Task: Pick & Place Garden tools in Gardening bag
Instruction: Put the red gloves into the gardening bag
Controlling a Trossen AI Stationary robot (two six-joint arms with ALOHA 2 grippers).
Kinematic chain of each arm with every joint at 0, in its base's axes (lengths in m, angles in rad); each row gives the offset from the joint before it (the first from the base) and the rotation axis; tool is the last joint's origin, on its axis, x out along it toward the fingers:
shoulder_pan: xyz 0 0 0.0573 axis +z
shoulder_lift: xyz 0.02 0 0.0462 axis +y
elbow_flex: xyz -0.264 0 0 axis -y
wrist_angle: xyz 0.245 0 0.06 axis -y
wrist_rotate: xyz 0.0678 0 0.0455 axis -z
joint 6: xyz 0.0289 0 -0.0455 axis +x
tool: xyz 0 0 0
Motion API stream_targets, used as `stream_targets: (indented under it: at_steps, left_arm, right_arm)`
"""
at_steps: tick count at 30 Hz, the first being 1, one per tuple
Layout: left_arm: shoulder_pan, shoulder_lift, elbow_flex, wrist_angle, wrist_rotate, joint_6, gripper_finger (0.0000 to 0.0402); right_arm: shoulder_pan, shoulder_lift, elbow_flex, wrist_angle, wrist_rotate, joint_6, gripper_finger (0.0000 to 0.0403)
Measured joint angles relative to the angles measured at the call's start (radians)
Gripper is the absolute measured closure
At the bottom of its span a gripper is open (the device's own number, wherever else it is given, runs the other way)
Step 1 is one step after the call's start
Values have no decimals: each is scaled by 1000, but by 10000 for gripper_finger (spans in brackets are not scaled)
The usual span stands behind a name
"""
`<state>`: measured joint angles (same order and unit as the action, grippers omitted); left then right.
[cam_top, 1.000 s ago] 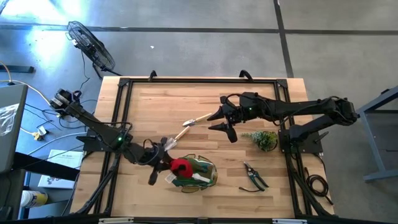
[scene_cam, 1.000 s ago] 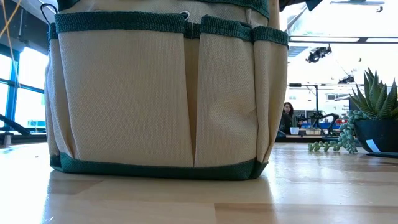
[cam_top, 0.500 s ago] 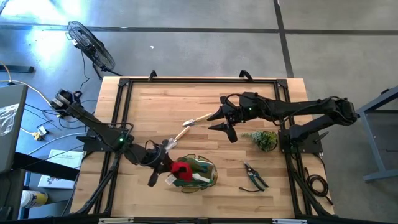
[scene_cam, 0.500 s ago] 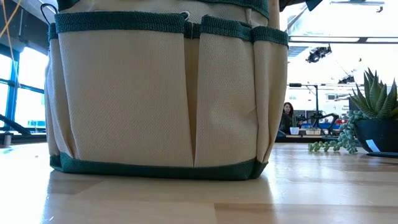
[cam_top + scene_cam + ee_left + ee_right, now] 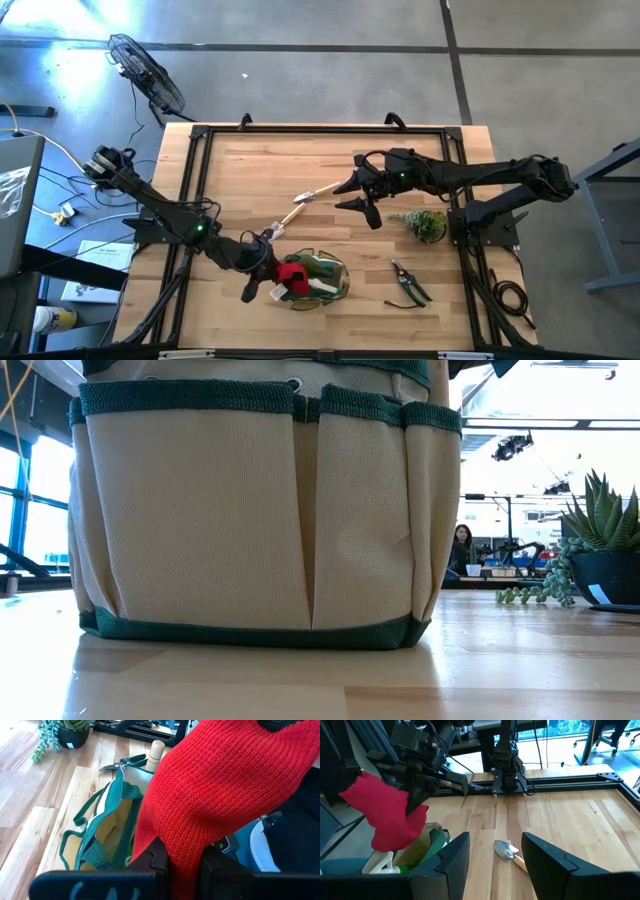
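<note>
Left gripper (image 5: 272,272): I have it clenched on the red glove (image 5: 220,795); in the left wrist view the knit is pinched between my two dark fingers (image 5: 150,857) and hangs from them.

Glove to bag: the gardening bag (image 5: 318,279) sits directly under and just ahead of this gripper. From above, the glove hangs over the bag's near rim, on the side towards the left arm, so the coming move is, I judge, a short drop, not a reach.

Glove axis: it hangs lengthwise down from the fingers towards the bag mouth (image 5: 107,827).

Right gripper (image 5: 492,857): it is parked mid-table with the fingers spread and nothing between them. A trowel (image 5: 511,854) lies just ahead of it, its long axis running away towards the bag.

Nearer arm: the left for the bag, the right for the trowel and the pruning shears (image 5: 409,284).

Change from a second ago: I have lowered the left gripper and glove a little towards the bag. The bag wall (image 5: 250,510) has shifted slightly in the low view. The right arm has not moved.
</note>
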<state>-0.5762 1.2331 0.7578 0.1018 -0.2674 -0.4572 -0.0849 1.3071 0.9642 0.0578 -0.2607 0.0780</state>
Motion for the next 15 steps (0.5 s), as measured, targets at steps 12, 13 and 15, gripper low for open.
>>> stream_targets:
  at_steps: [12, 13, 15]
  left_arm:
    - [0, 0, 215, -437, -10, -68, 371]
    - [0, 0, 237, -467, -12, -68, 371]
    - [0, 0, 272, -522, -12, -70, 371]
  right_arm:
    - [0, 0, 0, -3, 0, 0, 234]
    - [0, 0, 0, -3, 0, 0, 234]
    - [0, 0, 0, -9, 0, 0, 234]
